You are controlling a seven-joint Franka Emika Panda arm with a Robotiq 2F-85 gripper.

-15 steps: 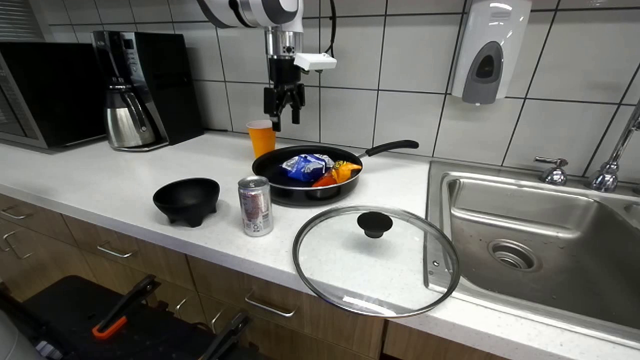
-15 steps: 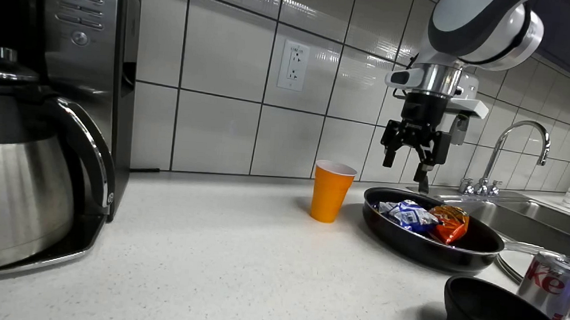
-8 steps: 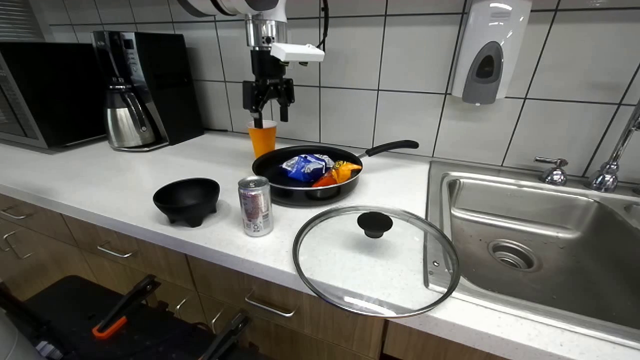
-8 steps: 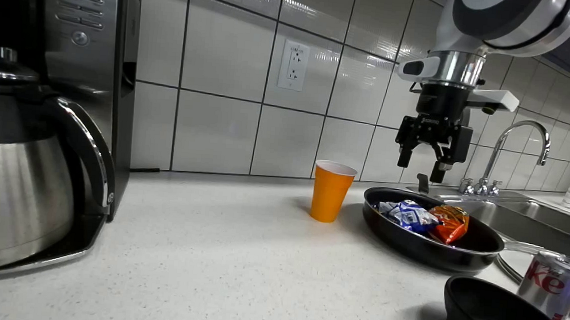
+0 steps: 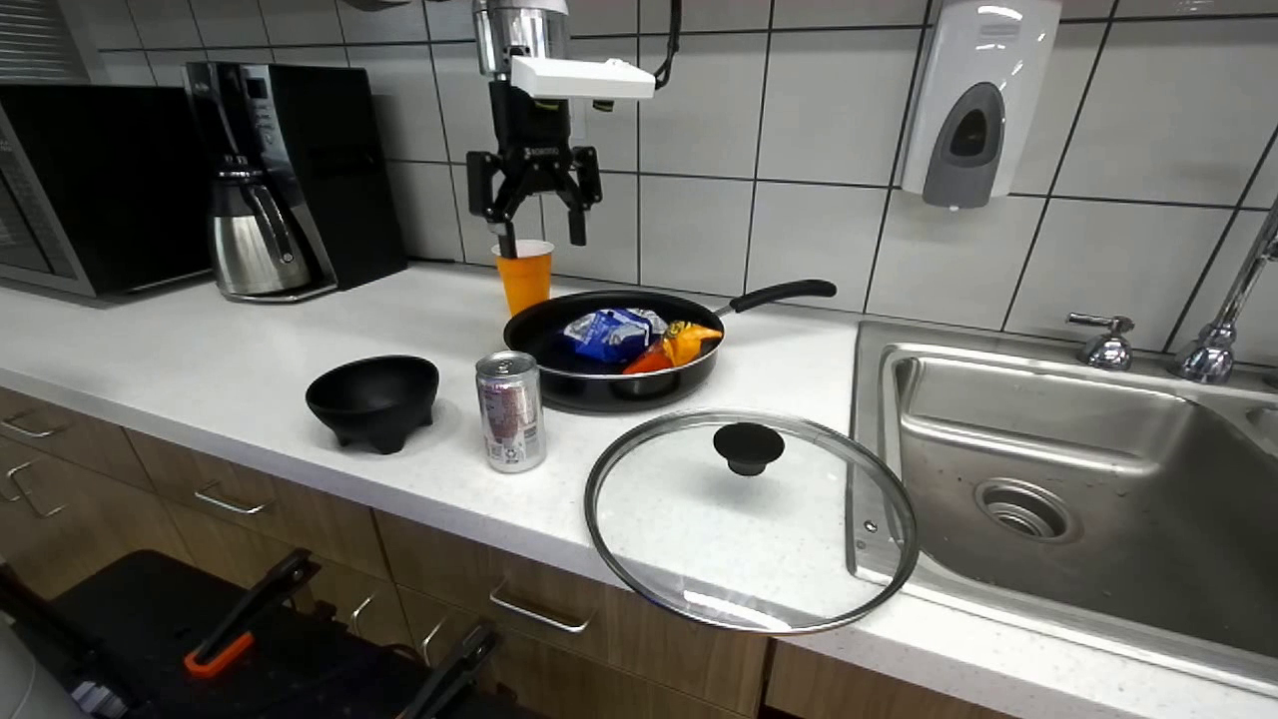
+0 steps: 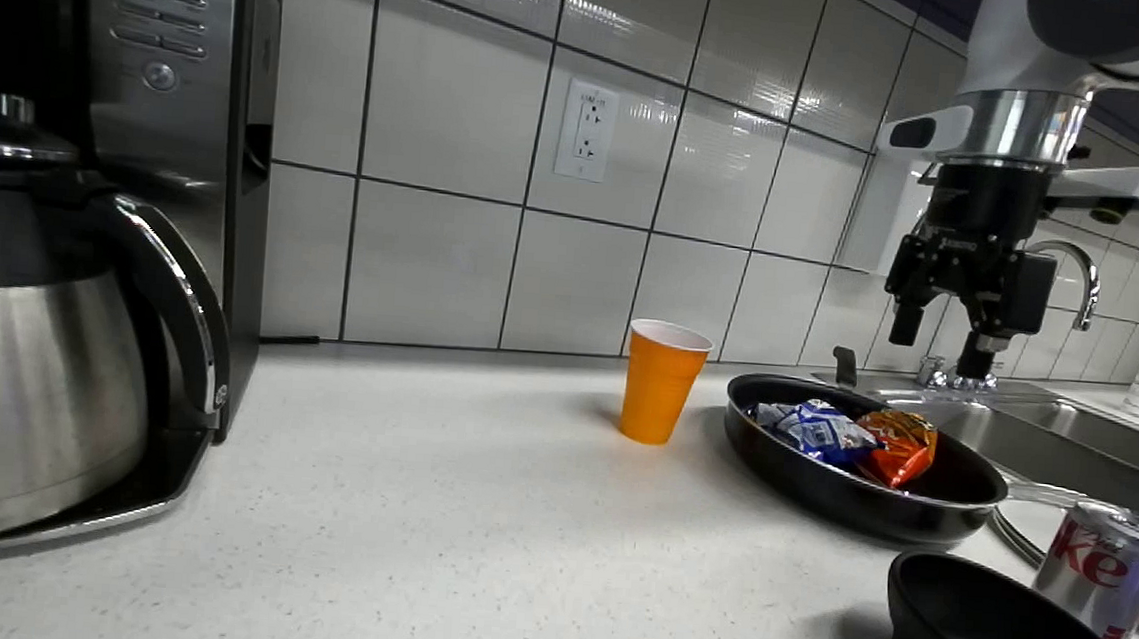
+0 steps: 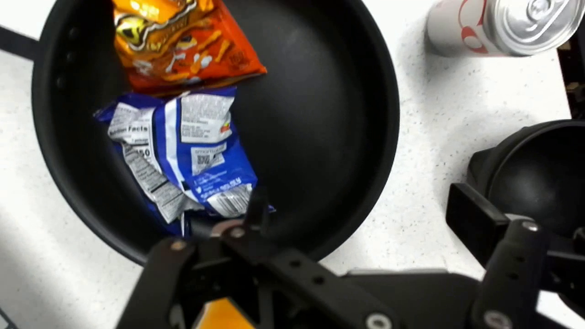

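- Gripper (image 5: 542, 238): fingers spread wide, nothing between them and nothing touched. It hangs in the upper middle of this exterior view.
- Arm (image 6: 1009, 50): enters from the upper right of an exterior view, wrist vertical, fingers pointing straight down. Height: fingertips well above the pan's rim, by both exterior views.
- Wrist view: gripper comes in from the bottom of the frame. Near centre, one finger (image 7: 258, 205) overlaps the pan's lower edge in the picture; at right, the opposite one overlaps the bowl's edge. Judged a line-of-sight overlap, not contact.
- Frying pan (image 7: 315, 114): nearest sizeable thing below; fills left and centre of the wrist view.
- Blue snack bag (image 7: 183, 155): in the pan, left of centre in the wrist view, printed back facing up.
- Orange-red snack bag (image 7: 187, 50): also in the pan, upper left of that view, its edge meeting the blue one.
- Status, judged from how things lie: both bags are inside the pan and free of the grip; the pan is uncovered.
- Orange cup (image 6: 665, 386): upright beside the pan, middle of an exterior view, outside it.
- Can (image 5: 511, 414): upright just beside the pan, centre of an exterior view.
- Black bowl (image 5: 371, 414): left of the can there, on short feet.
- Glass lid (image 5: 749, 529): off the pan, lower middle, knob up, overlapping the sink's rim and the counter's front edge in the picture.
- Sink (image 5: 1048, 409): right side of the frame. Coffee maker (image 5: 324, 170): upper left.
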